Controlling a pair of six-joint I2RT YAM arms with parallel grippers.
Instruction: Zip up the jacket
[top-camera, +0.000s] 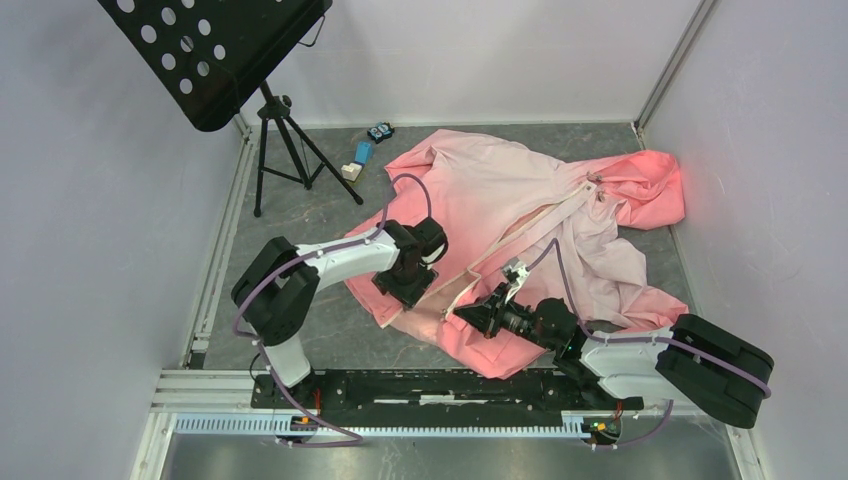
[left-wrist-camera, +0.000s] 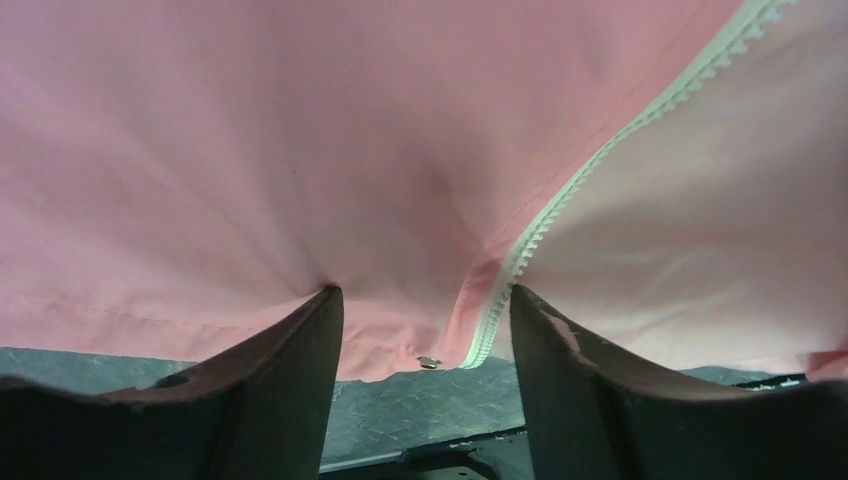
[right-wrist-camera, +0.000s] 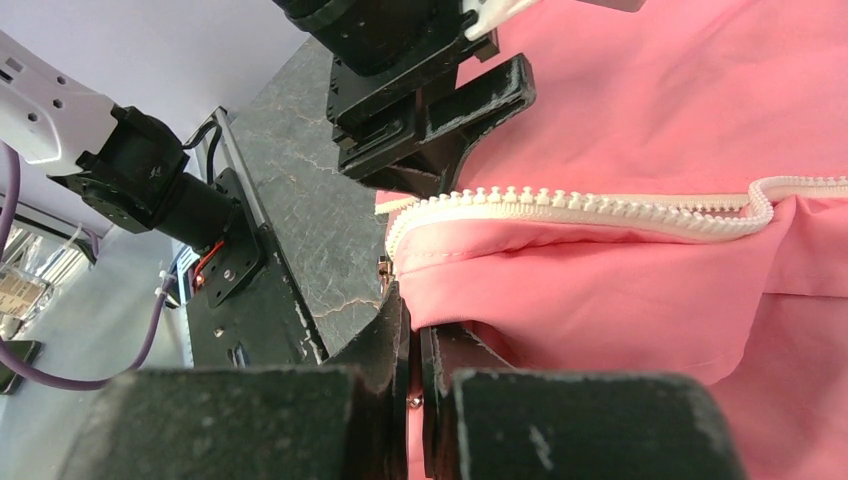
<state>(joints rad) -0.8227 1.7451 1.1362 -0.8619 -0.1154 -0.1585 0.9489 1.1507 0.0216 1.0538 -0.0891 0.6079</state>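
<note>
The pink jacket (top-camera: 520, 190) lies spread on the grey table, its cream zipper strip (top-camera: 540, 222) running diagonally down the front. My left gripper (top-camera: 410, 285) is closing at the lower left hem. In the left wrist view the left gripper (left-wrist-camera: 425, 295) has its fingers apart, with pink fabric (left-wrist-camera: 250, 150), the zipper teeth (left-wrist-camera: 600, 160) and a small metal piece (left-wrist-camera: 429, 362) between them. My right gripper (top-camera: 462, 315) sits at the bottom hem. In the right wrist view the right gripper (right-wrist-camera: 412, 320) is shut on the jacket's edge (right-wrist-camera: 650, 290), just under the zipper teeth (right-wrist-camera: 600, 208).
A black music stand (top-camera: 215, 50) on a tripod (top-camera: 285, 150) stands at the back left. Small blue items (top-camera: 378, 131) and a pale block (top-camera: 351, 171) lie near the jacket's far left. Walls enclose the table; a black rail (top-camera: 440, 385) runs along the near edge.
</note>
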